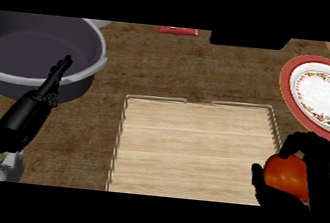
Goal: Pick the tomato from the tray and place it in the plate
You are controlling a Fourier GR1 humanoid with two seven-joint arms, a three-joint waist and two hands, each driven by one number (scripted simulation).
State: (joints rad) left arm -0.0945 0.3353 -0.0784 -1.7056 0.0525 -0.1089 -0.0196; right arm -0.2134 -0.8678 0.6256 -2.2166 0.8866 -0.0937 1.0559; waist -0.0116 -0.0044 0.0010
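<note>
A robot's right hand (317,173) grips a red-orange tomato (288,175) at the near right of a dark wooden counter (180,65), its black fingers and thumb curled around the fruit from above and below. The tomato sits in that grasp just past the right rim of a pale wooden tray (194,151), whose thin raised edge frames bare light boards at the centre of the scene. Farther off on the right lies a round plate (325,96) with a red rim, a band of small coloured patterning and a white centre; it is partly cut off by the right edge of the view, and the tomato is near it but apart from it, on its near side. On the left, the robot's left hand (39,99) rests with straight fingers pointing away, their tips lying over the near rim of a large grey pot (33,45). At the far edge of the counter a small red object (179,31) and a black object (249,40) are only partly in view.
</note>
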